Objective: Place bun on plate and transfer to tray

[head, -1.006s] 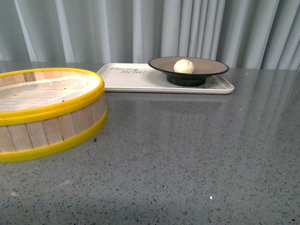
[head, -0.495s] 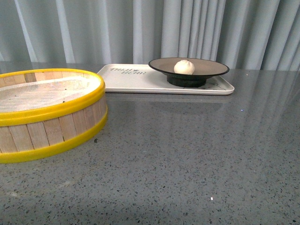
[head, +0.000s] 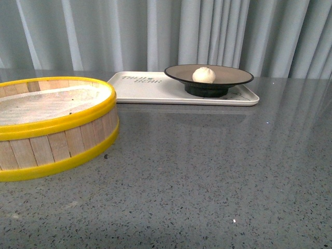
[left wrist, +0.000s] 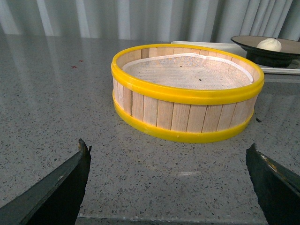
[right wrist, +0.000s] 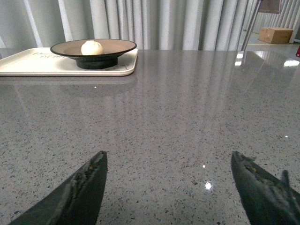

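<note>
Bun: small white pleated steamed bun (head: 204, 74) sits in the tan, black-rimmed round plate (head: 228, 73), which rests on the cream rectangular tray (head: 150, 88). Your left gripper (left wrist: 168, 187) is spread wide and empty, near the yellow-rimmed wooden steamer basket (left wrist: 186, 96); your right gripper (right wrist: 168, 187) is likewise spread, well apart from the tray. Task looks complete. Risk: any reach toward the tray could nudge the plate off. Only the wrist views show the grippers; the front view shows neither arm.
</note>
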{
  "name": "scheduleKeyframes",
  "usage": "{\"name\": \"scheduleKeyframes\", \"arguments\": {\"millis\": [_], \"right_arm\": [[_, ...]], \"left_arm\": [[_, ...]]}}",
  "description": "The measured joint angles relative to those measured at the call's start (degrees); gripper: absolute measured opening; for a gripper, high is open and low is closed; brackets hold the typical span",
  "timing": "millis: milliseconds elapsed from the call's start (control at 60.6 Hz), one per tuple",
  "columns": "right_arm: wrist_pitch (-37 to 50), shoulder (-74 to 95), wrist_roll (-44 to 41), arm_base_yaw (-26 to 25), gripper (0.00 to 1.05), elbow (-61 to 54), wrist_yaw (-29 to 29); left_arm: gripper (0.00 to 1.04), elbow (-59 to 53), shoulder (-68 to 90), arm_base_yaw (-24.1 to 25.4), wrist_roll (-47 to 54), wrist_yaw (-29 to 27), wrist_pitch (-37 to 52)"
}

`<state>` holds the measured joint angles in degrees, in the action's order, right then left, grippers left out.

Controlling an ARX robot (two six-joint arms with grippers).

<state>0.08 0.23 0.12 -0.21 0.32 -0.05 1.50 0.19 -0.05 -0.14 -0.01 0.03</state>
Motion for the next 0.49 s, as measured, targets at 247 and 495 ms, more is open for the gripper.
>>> {"name": "scheduleKeyframes", "arguments": {"millis": [247,495], "right_arm": [[0.0,0.0,0.0,0.0,0.96,0.0,0.0],[0.0,0.0,0.0,0.0,0.96,0.0,0.0]], "left_arm": [[0.98,0.0,0.0,0.0,0.0,0.0,0.0],[0.98,0.0,0.0,0.0,0.0,0.0,0.0]]}}
